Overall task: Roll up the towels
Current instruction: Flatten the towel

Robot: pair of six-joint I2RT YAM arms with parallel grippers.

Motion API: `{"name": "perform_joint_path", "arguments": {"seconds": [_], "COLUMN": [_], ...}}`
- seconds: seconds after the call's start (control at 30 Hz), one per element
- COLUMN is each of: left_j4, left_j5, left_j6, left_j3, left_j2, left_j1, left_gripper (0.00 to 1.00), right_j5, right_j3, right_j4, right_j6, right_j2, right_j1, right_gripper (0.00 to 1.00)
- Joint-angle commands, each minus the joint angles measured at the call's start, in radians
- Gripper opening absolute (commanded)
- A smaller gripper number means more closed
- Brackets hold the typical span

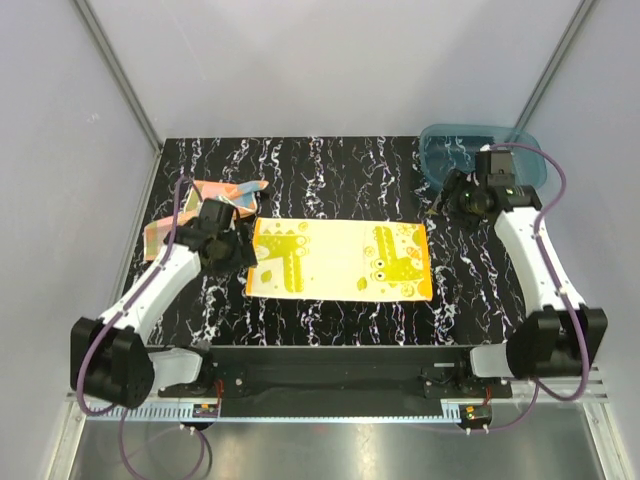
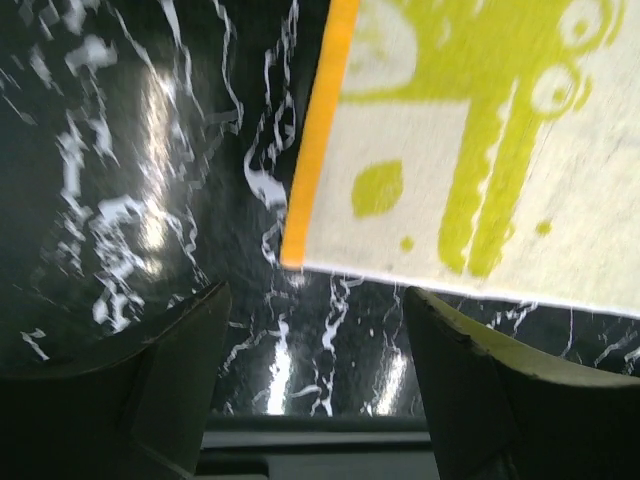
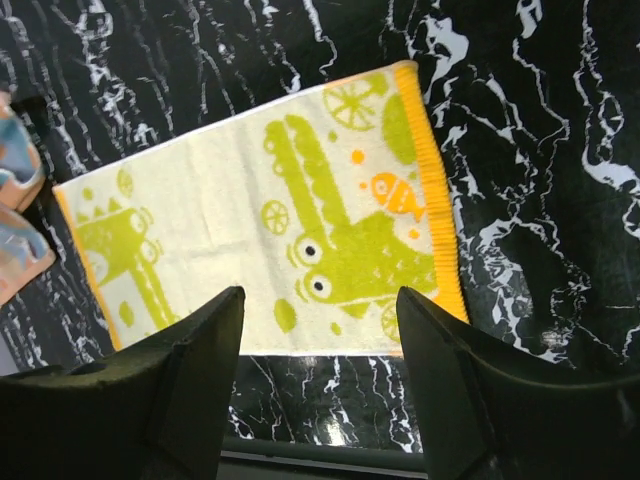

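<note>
The yellow towel (image 1: 340, 260) lies spread flat mid-frame on the marble table (image 1: 340, 160). The orange towel (image 1: 228, 190) sits crumpled at the upper left. The left gripper (image 2: 315, 300) hangs released and empty at the yellow towel's left edge. The right gripper (image 3: 320, 300), jaws apart and empty, is by the teal bin (image 1: 440, 150) at the upper right.

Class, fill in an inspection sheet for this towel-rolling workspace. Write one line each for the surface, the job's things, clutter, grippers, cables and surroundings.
Surface: black marbled table, glossy, no spills seen.
Job's things: yellow towel spread flat in the middle, not rolled; orange towel crumpled at the far left, partly under the left arm.
Clutter: teal bin at the far right corner.
Grippers: left gripper open, empty, by the yellow towel's near-left corner; right gripper open, empty, off the towel's right end.
Cables: purple cables run along both arms.
Surroundings: pale walls with metal frame posts; nothing else seen.
</note>
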Motion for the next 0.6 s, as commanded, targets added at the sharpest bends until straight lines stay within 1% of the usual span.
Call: {"name": "perform_joint_path", "arguments": {"seconds": [0.0, 0.03, 0.13, 0.3, 0.33, 0.47, 0.57], "left_j4": [0.15, 0.156, 0.165, 0.191, 0.208, 0.28, 0.314], "left_j5": [0.118, 0.123, 0.086, 0.023, 0.021, 0.006, -0.008], "left_j6": [-0.132, -0.167, -0.216, -0.279, -0.296, -0.328, -0.339], "left_j3": [-0.148, -0.179, -0.263, -0.355, -0.392, -0.437, -0.438], "left_j2": [-0.155, -0.179, -0.234, -0.237, -0.242, -0.226, -0.193], "left_j1": [0.006, 0.006, 0.006, 0.006, 0.006, 0.006, 0.006], "left_gripper": [0.73, 0.73, 0.73, 0.69, 0.68, 0.65, 0.63], "right_j5": [-0.117, -0.181, -0.295, -0.332, -0.342, -0.378, -0.378], "right_j3": [-0.1, -0.144, -0.198, -0.224, -0.239, -0.255, -0.235], "right_j4": [0.096, 0.134, 0.176, 0.147, 0.157, 0.16, 0.125], "right_j6": [0.035, 0.041, 0.031, 0.05, 0.072, 0.077, 0.058], "right_j2": [-0.144, -0.168, -0.235, -0.294, -0.303, -0.328, -0.329], "right_j1": [-0.004, -0.002, -0.004, -0.002, -0.004, -0.004, -0.002], "right_gripper": [0.7, 0.72, 0.73, 0.73, 0.75, 0.74, 0.78]}}
